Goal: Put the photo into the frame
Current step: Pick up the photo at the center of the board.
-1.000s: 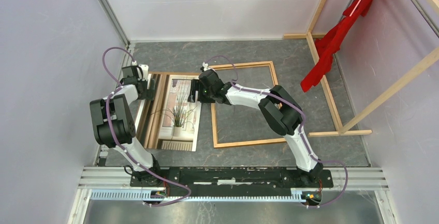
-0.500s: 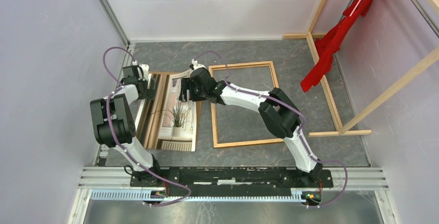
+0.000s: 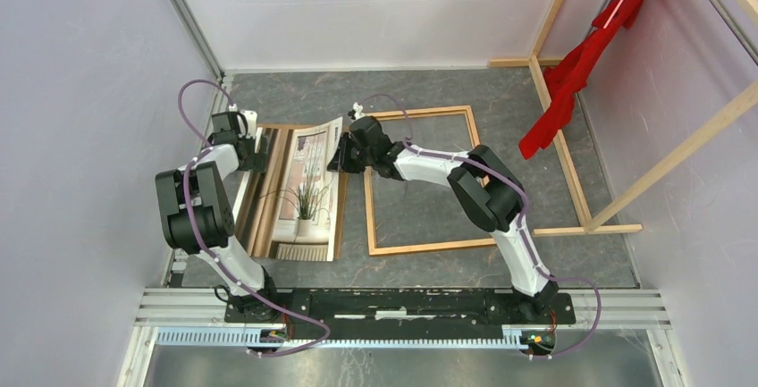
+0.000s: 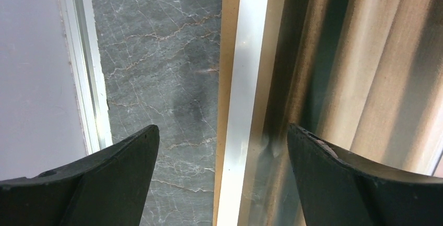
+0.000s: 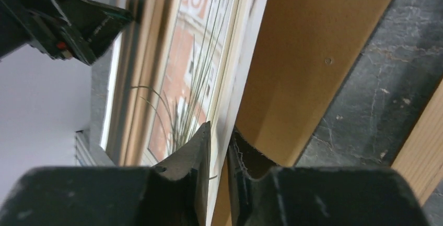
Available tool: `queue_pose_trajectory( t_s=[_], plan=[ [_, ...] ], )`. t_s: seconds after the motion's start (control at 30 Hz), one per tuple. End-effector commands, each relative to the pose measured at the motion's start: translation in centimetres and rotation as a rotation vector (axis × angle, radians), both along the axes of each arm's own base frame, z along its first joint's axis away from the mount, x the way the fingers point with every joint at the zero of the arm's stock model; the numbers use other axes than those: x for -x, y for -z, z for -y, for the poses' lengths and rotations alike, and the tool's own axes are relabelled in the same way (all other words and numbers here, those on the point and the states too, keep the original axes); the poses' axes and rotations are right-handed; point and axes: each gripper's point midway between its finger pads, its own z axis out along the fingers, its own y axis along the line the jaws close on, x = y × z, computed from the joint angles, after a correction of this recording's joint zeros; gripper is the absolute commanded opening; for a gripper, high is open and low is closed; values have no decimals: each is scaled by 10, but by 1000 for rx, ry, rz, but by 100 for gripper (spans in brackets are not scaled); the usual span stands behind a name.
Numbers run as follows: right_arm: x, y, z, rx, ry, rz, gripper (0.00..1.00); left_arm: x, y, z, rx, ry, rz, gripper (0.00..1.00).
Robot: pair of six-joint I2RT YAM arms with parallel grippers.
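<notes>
The photo (image 3: 308, 195) of a spiky plant by a window lies left of the thin orange-brown frame (image 3: 429, 245), which lies flat and apart from it. My right gripper (image 3: 341, 156) is shut on the photo's right edge (image 5: 232, 106), one finger above the print and one below, and that edge is tilted up off the brown backing board (image 5: 303, 54). My left gripper (image 4: 222, 129) stands open over the photo's left side, its fingers astride the white border (image 4: 245, 80) and the board's edge (image 4: 226, 54), gripping nothing.
Pale wooden beams (image 3: 559, 150) with a red cloth (image 3: 572, 74) stand at the right of the table. A white wall and metal rail (image 4: 83, 80) run close along the left of the photo. The left gripper (image 5: 78, 22) shows beyond the photo in the right wrist view.
My right gripper was open over the photo's right side; it has shut on the right edge, and the top right corner is raised. The left arm has not moved.
</notes>
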Motion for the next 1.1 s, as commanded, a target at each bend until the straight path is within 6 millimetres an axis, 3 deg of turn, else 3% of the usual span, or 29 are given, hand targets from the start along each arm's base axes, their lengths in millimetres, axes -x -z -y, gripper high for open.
queue_pose_trajectory(
  t_s=[0.0, 0.17, 0.33, 0.47, 0.67, 0.8, 0.93, 1.07],
  plan=[
    [-8, -73, -11, -181, -42, 87, 18, 25, 12, 9, 40, 30, -142, 100],
    [-19, -149, 3, -169, -78, 243, 1, 15, -28, 7, 58, 37, -94, 100],
    [-18, -206, 61, -27, -72, 388, 0, 13, -55, 5, 57, 43, -66, 100],
    [-15, -231, 138, 177, -6, 473, 0, 17, -64, 6, 55, 47, -66, 100],
    [2, -305, 275, 549, 258, 622, 0, 25, -69, 12, 71, 62, -66, 100],
    [23, -337, 347, 770, 431, 638, 0, 28, -72, 12, 69, 62, -63, 100],
    [36, -357, 383, 863, 539, 673, 0, 30, -72, 14, 74, 66, -68, 100],
    [36, -353, 383, 920, 493, 660, 0, 32, -74, 13, 62, 66, -69, 100]
  ],
)
